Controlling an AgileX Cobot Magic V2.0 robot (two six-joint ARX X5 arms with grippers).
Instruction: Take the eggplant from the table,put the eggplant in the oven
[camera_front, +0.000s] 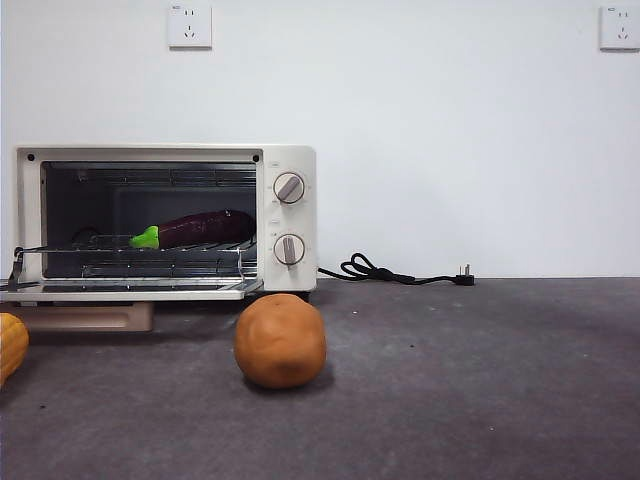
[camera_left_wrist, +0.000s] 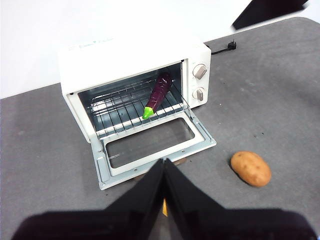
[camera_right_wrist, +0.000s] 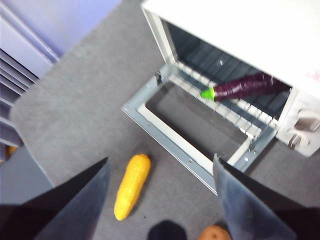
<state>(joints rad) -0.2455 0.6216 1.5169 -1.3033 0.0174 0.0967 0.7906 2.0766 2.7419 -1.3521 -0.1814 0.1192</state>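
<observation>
The dark purple eggplant (camera_front: 200, 229) with its green cap lies on the wire rack inside the cream-white oven (camera_front: 160, 152), whose door (camera_front: 130, 290) hangs open and flat. The left wrist view has the eggplant (camera_left_wrist: 157, 92) lying at an angle on the rack of the oven (camera_left_wrist: 130, 52). My left gripper (camera_left_wrist: 163, 161) is shut on nothing, held high in front of the door. My right gripper (camera_right_wrist: 160, 160) is open and empty, hovering above the door (camera_right_wrist: 185, 130), well clear of the eggplant (camera_right_wrist: 245, 86). Neither arm shows in the front view.
An oval orange-brown potato (camera_front: 280, 340) sits on the grey table (camera_front: 480, 380) in front of the oven's knobs. A yellow corn-like item (camera_right_wrist: 131, 186) lies before the door's other end. The black power cord (camera_front: 390, 272) trails along the wall.
</observation>
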